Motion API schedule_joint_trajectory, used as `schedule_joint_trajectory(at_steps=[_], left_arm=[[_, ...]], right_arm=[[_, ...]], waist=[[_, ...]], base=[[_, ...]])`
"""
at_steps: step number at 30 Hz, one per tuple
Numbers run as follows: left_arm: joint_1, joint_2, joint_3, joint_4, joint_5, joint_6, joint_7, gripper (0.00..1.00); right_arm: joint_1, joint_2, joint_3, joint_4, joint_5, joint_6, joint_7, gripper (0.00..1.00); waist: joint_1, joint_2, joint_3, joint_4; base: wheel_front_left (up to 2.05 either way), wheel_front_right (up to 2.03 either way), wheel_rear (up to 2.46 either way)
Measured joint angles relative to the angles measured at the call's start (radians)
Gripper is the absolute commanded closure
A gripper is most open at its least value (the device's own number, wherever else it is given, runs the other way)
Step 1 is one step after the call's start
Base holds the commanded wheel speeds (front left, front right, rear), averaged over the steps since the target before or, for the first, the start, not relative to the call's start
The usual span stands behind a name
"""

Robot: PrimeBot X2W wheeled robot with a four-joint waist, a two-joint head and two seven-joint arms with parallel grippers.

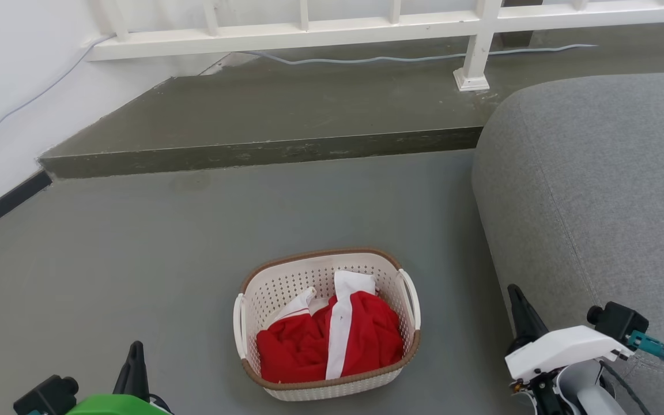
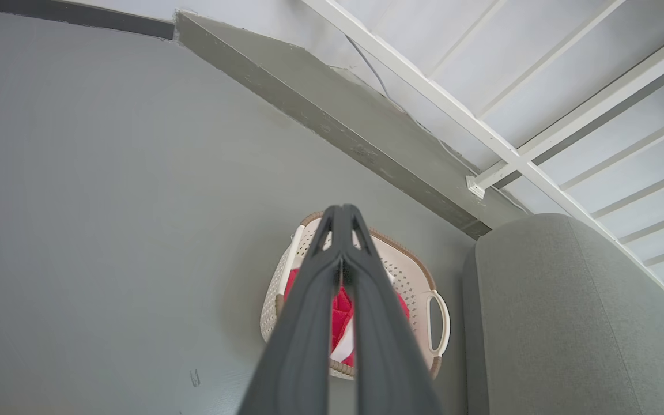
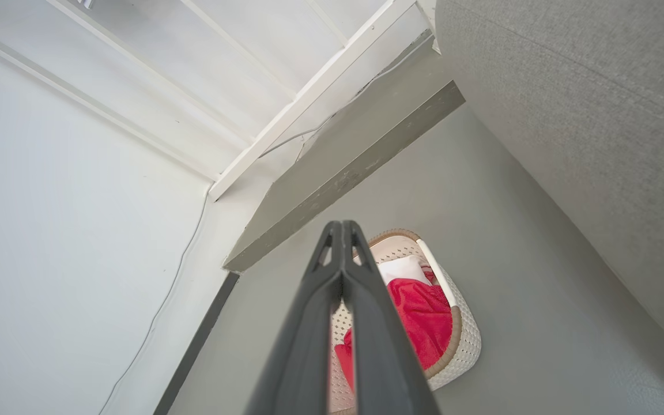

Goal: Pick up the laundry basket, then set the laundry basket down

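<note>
The laundry basket (image 1: 286,285) sits on the grey floor in the lower middle of the head view. It is cream-white and perforated, with a brown rim and white loop handles at both sides, and holds red and white cloth (image 1: 332,340). My left gripper (image 1: 135,351) is at the lower left, well left of the basket, shut and empty. My right gripper (image 1: 515,300) is at the lower right, beside the sofa and right of the basket, also shut and empty. Both wrist views look down past closed fingers at the basket (image 2: 412,276) (image 3: 464,340).
A grey sofa (image 1: 597,190) fills the right side, close to the basket. A raised dark step (image 1: 263,153) crosses behind, with a white railing (image 1: 476,52) and a cable on it. A white wall (image 1: 3,86) with a dark skirting stands at the left.
</note>
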Motion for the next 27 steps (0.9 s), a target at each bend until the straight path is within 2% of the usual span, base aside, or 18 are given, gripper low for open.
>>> schedule_joint_trajectory(at_steps=[27], left_arm=[[-0.06,0.0,0.055,0.025,-0.3,-0.046,0.082,1.0]], right_arm=[[-0.019,-0.013,-0.107,-0.024,0.308,0.047,0.074,1.0]], waist=[[0.0,0.0,-0.001,0.004]], base=[[0.0,0.0,0.0]])
